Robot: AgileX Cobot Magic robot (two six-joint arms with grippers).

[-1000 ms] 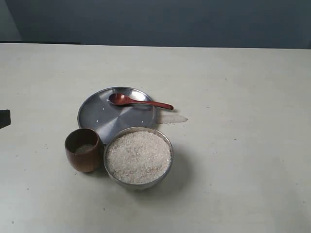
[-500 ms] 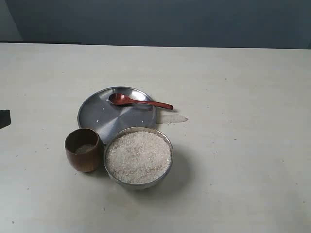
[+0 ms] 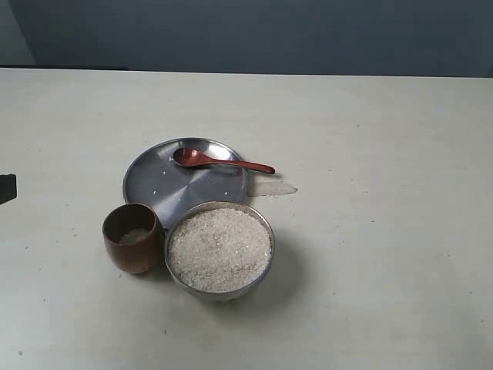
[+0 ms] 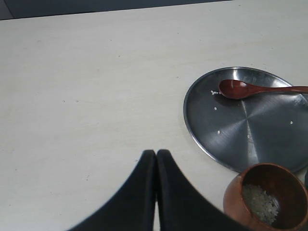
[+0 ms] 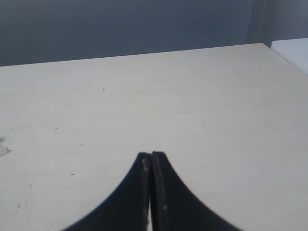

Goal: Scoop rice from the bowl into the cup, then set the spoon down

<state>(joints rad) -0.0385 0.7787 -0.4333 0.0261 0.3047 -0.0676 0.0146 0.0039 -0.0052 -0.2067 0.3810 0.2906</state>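
The steel bowl [image 3: 267, 231] stands near the table's middle, heaped with white rice [image 3: 219, 248]. Touching its left side is the brown wooden cup [image 3: 132, 247] [image 4: 267, 201], with a little rice in its bottom. The reddish wooden spoon [image 3: 219, 160] [image 4: 250, 89] lies across the flat steel plate [image 3: 166, 185] [image 4: 240, 127] behind them, handle pointing right. My left gripper [image 4: 156, 153] is shut and empty, over bare table left of the plate and cup. My right gripper [image 5: 151, 155] is also shut and empty, above bare table away from everything; it does not show in the exterior view.
A small smear of spilled rice [image 3: 273, 188] lies on the table just right of the plate. A few loose grains sit on the plate. A dark piece of the left arm [image 3: 6, 187] shows at the exterior view's left edge.
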